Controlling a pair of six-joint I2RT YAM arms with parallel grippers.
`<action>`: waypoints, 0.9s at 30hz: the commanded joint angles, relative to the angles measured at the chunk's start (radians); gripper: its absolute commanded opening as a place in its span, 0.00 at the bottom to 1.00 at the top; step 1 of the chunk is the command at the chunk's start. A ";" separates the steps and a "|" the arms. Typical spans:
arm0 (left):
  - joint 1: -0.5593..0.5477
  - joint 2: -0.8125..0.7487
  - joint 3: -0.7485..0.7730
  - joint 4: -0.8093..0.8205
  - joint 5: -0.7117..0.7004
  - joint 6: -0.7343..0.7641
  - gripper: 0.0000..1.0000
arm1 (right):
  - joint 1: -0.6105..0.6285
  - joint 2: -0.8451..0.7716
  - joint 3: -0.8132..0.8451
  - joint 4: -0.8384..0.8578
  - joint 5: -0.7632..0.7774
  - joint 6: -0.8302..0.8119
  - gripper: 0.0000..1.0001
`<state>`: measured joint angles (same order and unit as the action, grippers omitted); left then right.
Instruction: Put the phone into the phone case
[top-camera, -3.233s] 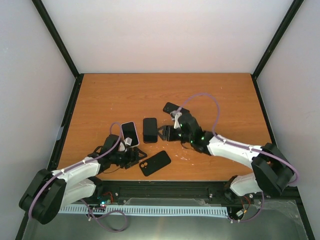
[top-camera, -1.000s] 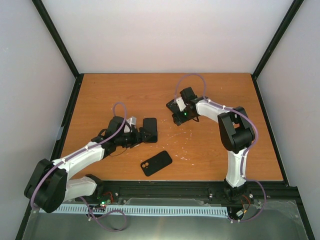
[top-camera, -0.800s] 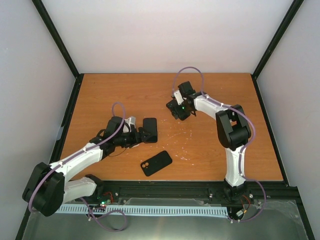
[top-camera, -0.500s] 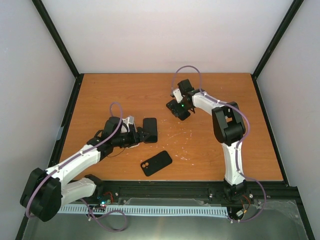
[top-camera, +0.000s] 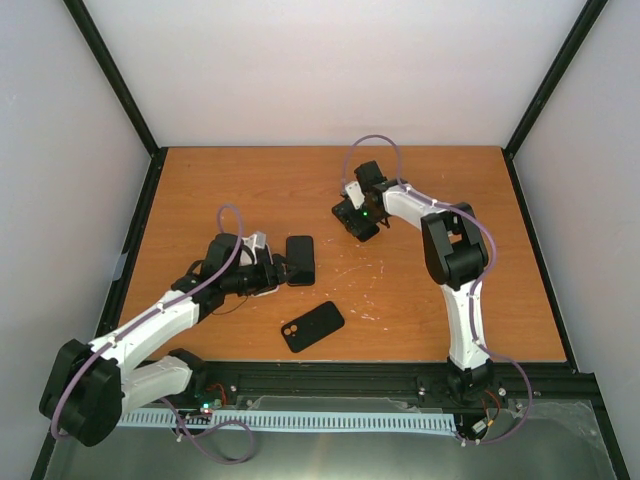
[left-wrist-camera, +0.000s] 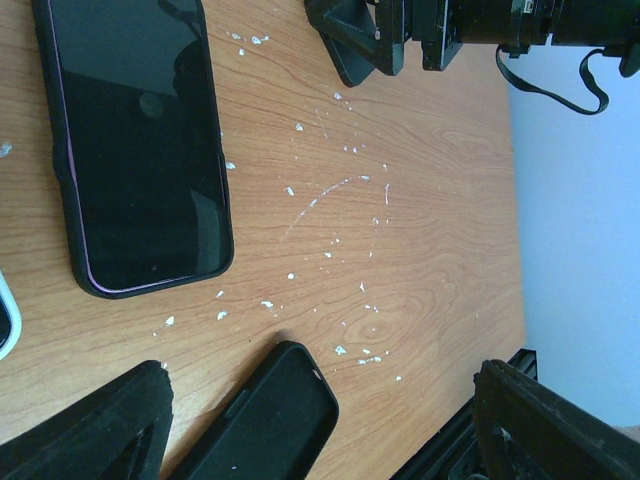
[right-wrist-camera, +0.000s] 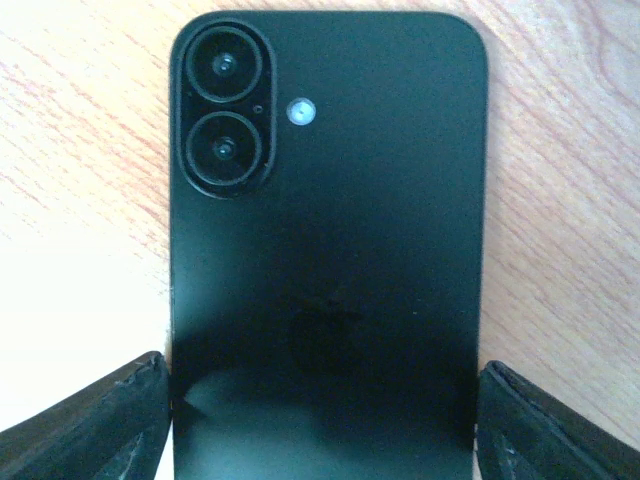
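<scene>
The phone (right-wrist-camera: 325, 250) is black and lies back up on the table, its two camera lenses towards the far end. My right gripper (right-wrist-camera: 322, 415) straddles its near half, one finger along each long edge. A thin sliver of table shows at the left finger (right-wrist-camera: 95, 420), and the phone rests flat. From above, the right gripper (top-camera: 353, 217) covers most of the phone. The empty black phone case (top-camera: 311, 326) lies near the front edge, and its corner (left-wrist-camera: 262, 420) shows under my left gripper (left-wrist-camera: 320, 430). The left gripper (top-camera: 281, 269) is open and holds nothing.
A second phone in a dark case (top-camera: 300, 260) lies screen up just right of the left gripper, also in the left wrist view (left-wrist-camera: 140, 150). A white edge of another object (left-wrist-camera: 5, 315) shows at the left. White flecks dot the wooden table (top-camera: 420, 280).
The right gripper has slid slightly back and right over the phone and its jaws have narrowed towards the phone's edges. The left gripper has drawn back a little from the cased phone.
</scene>
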<state>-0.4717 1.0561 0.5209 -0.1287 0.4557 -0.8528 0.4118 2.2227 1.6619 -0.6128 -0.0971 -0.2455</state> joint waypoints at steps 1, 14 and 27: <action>0.011 -0.016 0.036 -0.006 0.002 0.022 0.83 | -0.004 0.009 -0.056 -0.054 0.039 0.008 0.78; 0.024 0.137 0.102 0.051 -0.004 0.042 0.82 | 0.030 -0.162 -0.317 0.032 -0.067 0.177 0.71; 0.027 0.463 0.288 0.212 0.085 -0.015 0.75 | 0.044 -0.429 -0.675 0.256 -0.328 0.320 0.68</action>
<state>-0.4500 1.4422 0.7452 -0.0048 0.4961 -0.8444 0.4423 1.8328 1.0752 -0.3927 -0.2886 -0.0017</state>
